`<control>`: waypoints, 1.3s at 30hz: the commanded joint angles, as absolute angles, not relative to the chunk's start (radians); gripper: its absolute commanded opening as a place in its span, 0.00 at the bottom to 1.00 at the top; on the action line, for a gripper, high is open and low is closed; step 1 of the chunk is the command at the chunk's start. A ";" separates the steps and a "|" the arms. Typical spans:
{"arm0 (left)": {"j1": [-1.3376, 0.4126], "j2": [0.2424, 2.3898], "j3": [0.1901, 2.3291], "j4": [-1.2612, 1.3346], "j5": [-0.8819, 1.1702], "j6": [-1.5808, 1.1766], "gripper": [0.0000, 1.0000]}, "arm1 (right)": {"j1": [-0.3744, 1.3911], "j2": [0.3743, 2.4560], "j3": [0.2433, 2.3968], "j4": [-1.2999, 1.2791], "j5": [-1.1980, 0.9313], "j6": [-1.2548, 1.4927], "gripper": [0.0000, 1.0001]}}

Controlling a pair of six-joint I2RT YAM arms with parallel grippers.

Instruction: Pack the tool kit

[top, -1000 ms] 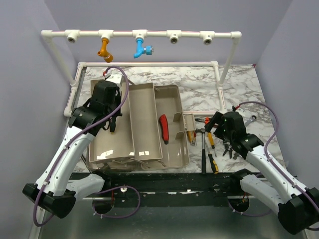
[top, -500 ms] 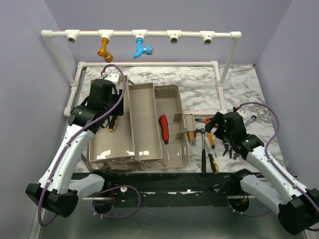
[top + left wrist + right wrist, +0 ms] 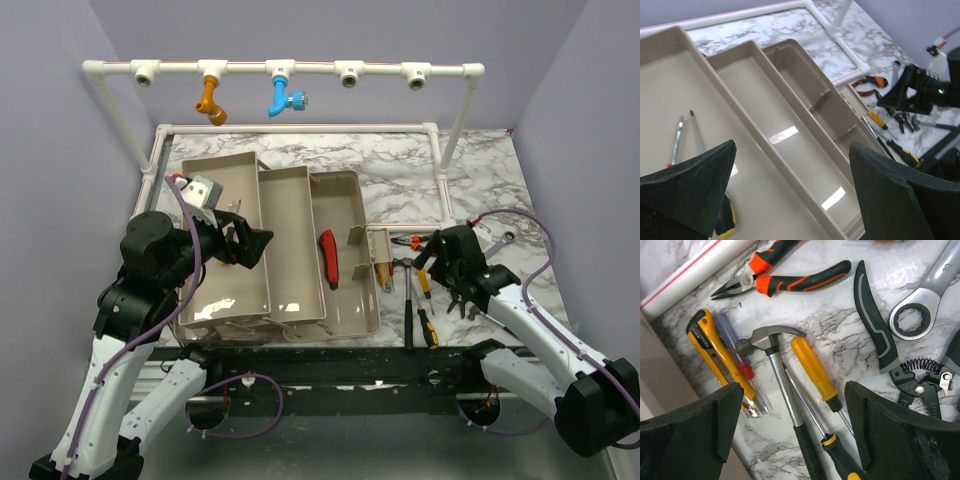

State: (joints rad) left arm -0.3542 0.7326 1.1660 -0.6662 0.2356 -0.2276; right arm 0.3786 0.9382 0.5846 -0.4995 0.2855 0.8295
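The tool kit's beige box (image 3: 345,180) lies open with its trays fanned out. In the left wrist view my left gripper (image 3: 795,200) hangs open and empty over the left tray (image 3: 670,75). Two thin screwdrivers (image 3: 677,142), one with a black-and-yellow handle (image 3: 726,222), lie in that tray. A red utility knife (image 3: 328,258) lies in the right compartment. My right gripper (image 3: 792,435) is open low over loose tools on the marble: a hammer (image 3: 775,370), a yellow-handled screwdriver (image 3: 812,370), a black-and-yellow screwdriver (image 3: 840,460). The lid and handle are out of view.
More tools lie right of the box: a yellow utility knife (image 3: 715,352), orange-and-black pliers (image 3: 790,282), a ring wrench (image 3: 922,307), a black-handled stripper (image 3: 875,330). A white pipe frame (image 3: 300,70) with orange and blue fittings spans the back.
My left gripper has opened, let go of a screwdriver in the left tray, and risen. The right gripper has edged closer to the loose tools.
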 commanded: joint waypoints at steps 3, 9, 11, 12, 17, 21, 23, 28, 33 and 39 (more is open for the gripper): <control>-0.351 0.576 0.928 -0.385 0.529 -0.240 0.99 | 0.380 1.021 0.572 -0.495 0.279 0.810 0.89; -0.351 0.454 0.794 -0.220 0.635 -0.274 0.99 | 0.380 1.130 0.593 -0.460 0.271 0.781 0.84; -0.352 0.425 0.759 -0.169 0.662 -0.294 0.98 | 0.380 1.174 0.614 -0.465 0.267 0.769 0.83; -0.351 0.414 0.748 -0.151 0.673 -0.302 0.99 | 0.380 1.190 0.621 -0.461 0.261 0.761 0.82; -0.352 0.376 0.719 -0.114 0.699 -0.316 0.98 | 0.380 1.254 0.644 -0.455 0.262 0.746 0.75; -0.351 0.381 0.722 -0.126 0.705 -0.315 0.98 | 0.380 1.270 0.640 -0.432 0.229 0.724 0.62; -0.351 0.384 0.726 -0.132 0.705 -0.312 0.99 | 0.380 1.273 0.640 -0.438 0.245 0.730 0.62; -0.351 0.381 0.724 -0.130 0.706 -0.307 0.99 | 0.380 1.320 0.644 -0.460 0.370 0.794 0.52; -0.351 0.397 0.728 -0.146 0.698 -0.298 0.99 | 0.380 1.397 0.662 -0.442 0.349 0.780 0.32; -0.353 0.435 0.736 -0.134 0.724 -0.331 0.99 | 0.381 1.302 0.700 -0.459 0.312 0.713 0.01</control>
